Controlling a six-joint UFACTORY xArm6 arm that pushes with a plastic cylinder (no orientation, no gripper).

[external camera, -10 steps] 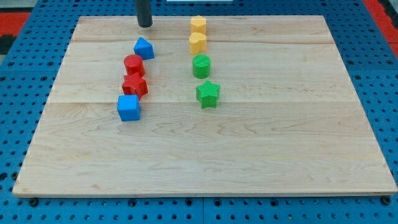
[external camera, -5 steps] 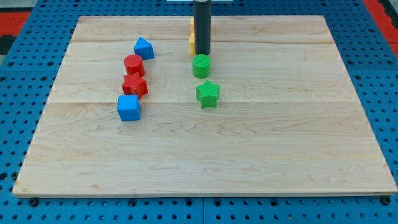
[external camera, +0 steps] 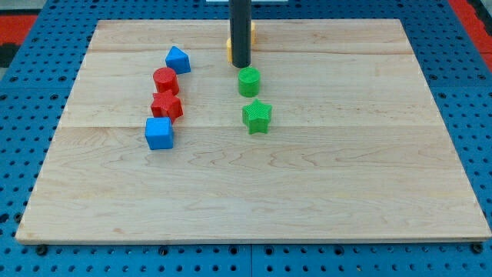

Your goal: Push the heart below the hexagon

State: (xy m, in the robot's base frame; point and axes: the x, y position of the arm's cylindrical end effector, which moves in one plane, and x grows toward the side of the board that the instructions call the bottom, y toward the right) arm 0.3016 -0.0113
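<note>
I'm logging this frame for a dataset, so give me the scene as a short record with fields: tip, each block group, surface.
tip: my tip sits just above the green cylinder, in front of the yellow blocks
yellow blocks: two, mostly hidden behind the rod; yellow slivers and show beside it, shapes not readable
green: cylinder, with green star below it
red: red cylinder above red star-like block
blue: blue wedge-like block at top, blue cube at bottom of the left column
surface: wooden board

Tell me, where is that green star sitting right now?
The green star sits near the board's middle, slightly toward the view's top, directly below the green cylinder and to the right of the red blocks.
</note>
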